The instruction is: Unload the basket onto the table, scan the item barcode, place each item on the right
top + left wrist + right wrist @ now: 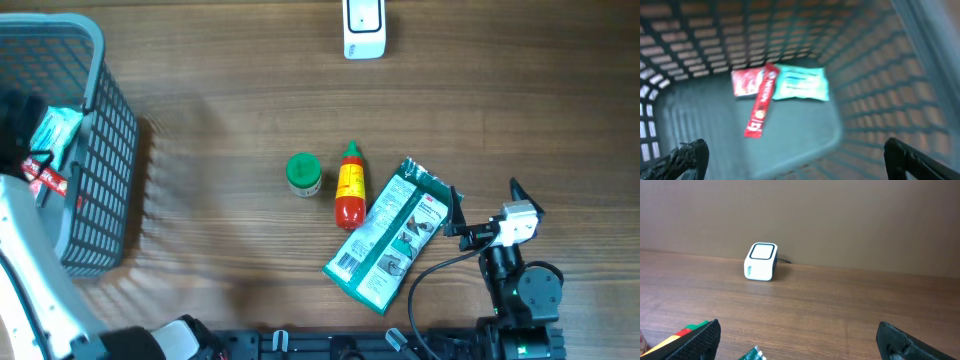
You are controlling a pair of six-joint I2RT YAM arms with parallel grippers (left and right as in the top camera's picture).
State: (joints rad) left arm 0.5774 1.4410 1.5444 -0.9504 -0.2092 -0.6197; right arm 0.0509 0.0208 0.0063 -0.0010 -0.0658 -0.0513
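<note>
The white barcode scanner point(363, 28) stands at the table's far edge, and the right wrist view shows the scanner point(761, 261) ahead and to the left. In mid-table lie a green-lidded jar point(303, 174), a red and yellow sauce bottle point(349, 186) and a green packet point(390, 235) whose barcode is at its lower-left end. My right gripper point(487, 195) is open and empty just right of the packet; the right gripper point(799, 327) has the packet's corner point(754, 354) below it. My left gripper point(795, 147) hangs open and empty above the grey basket point(105, 170).
On the basket's floor lie a red packet point(747, 82), a red stick sachet point(762, 102) and a teal packet point(801, 83). The basket's mesh walls point(875, 90) are below the left gripper. The left arm point(30, 270) runs along the table's left edge.
</note>
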